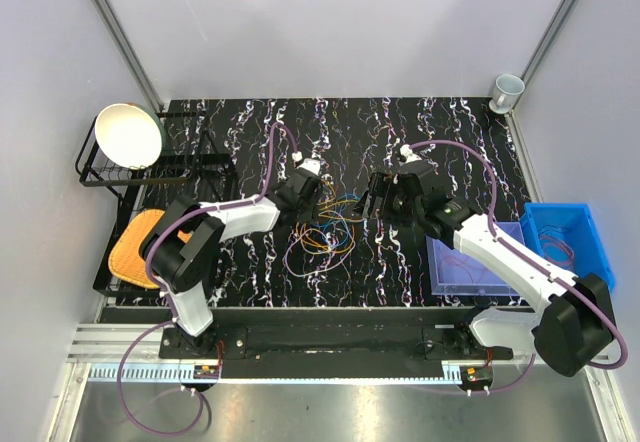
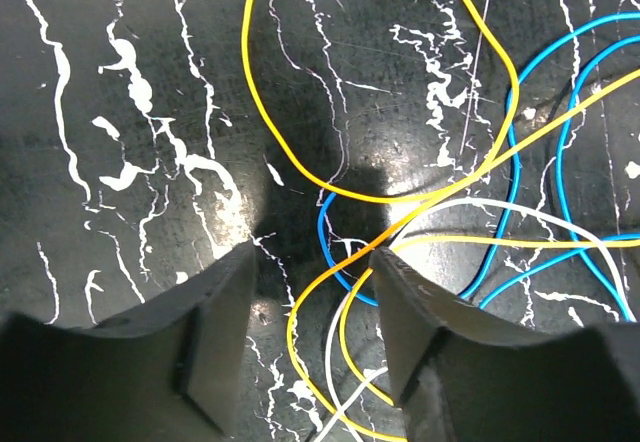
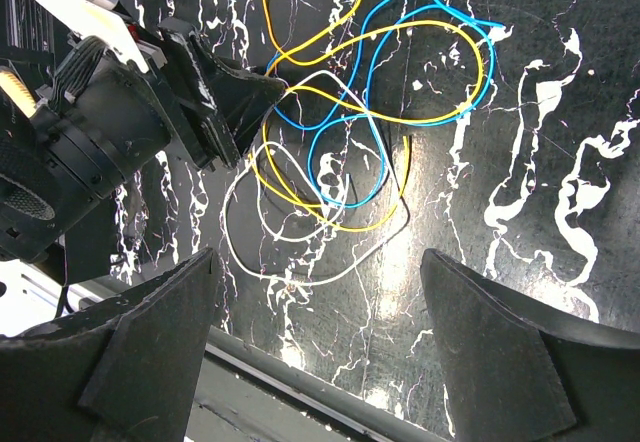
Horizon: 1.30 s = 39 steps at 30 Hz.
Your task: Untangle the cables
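Nearest us on the black, white-veined counter [image 1: 250, 262], the cables [image 1: 325, 230], thin limp wires in orange, yellow, blue and white, lie looped between our arms. We judge them light and slippery, best pinched singly near a free end. Farther back, the left gripper [image 2: 315, 262] straddles yellow strands, jaws part-open and unclamped; the right gripper [image 3: 318, 272] hovers, jaws wide and empty.

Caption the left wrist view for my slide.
Left gripper open over tangled yellow, blue and white cables on the black marbled table.
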Tool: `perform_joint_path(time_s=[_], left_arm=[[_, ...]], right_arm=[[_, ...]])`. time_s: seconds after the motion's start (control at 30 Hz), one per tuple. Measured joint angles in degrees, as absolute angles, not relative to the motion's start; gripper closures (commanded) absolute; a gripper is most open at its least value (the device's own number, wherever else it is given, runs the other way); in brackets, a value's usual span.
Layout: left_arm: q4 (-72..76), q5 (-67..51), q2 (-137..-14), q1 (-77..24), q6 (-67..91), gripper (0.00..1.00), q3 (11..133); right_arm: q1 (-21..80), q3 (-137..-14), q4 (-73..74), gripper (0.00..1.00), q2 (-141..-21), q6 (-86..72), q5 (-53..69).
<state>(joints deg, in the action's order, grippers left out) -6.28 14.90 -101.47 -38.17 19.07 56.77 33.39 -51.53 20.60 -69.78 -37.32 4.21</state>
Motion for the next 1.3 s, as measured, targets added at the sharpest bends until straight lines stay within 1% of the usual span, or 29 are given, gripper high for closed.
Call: perform_joint_path(time_s=[0.1,0.2,0.23,0.27,0.3,0.57,0.8,0.97,1.1,1.2,1.3], left_arm=[[-6.2,14.7,-101.5,-38.2,19.1,0.49,56.6],[-6.0,14.7,-101.5,-38.2,19.2,0.62,56.5],[-5.9,14.8,-101.5,-38.2,19.2,0.84,56.5],[-5.8,14.8,-101.5,-38.2,19.1,0.93,56.5],[-5.8,14.8,-101.5,-38.2,19.6,0.99,56.5],[-6.9,15.0,-102.0,-37.8,18.4,1.00,58.0],[-12.8,16.1,-102.2,-37.7,17.4,1.00,67.8],[-18.7,16.4,-97.4,-37.7,17.3,1.00,77.5],[-22.8,16.0,-92.1,-37.7,16.9,1.00,87.9],[-26.6,14.7,-90.6,-37.7,15.8,1.00,99.9],[-27.6,10.8,-89.1,-37.7,14.3,1.00,111.7]], right_arm=[[33.4,-51.5,20.6,0.13,-70.0,-37.3,4.2],[33.4,-51.5,20.6,0.13,-70.1,-37.3,4.2],[33.4,-51.5,20.5,0.13,-70.1,-37.3,4.2],[33.4,-51.5,20.5,0.13,-70.1,-37.3,4.2],[33.4,-51.5,20.5,0.13,-70.1,-37.3,4.2],[33.4,-51.6,20.4,0.13,-70.4,-37.3,4.2],[33.4,-53.3,20.4,0.12,-70.7,-37.3,4.2],[33.4,-55.9,21.2,0.12,-70.5,-36.9,4.0],[33.4,-59.0,22.7,0.09,-68.6,-35.9,3.4],[33.4,-60.9,23.0,0.08,-65.9,-35.1,2.0],[33.5,-63.2,22.9,0.07,-63.2,-34.5,0.6]])
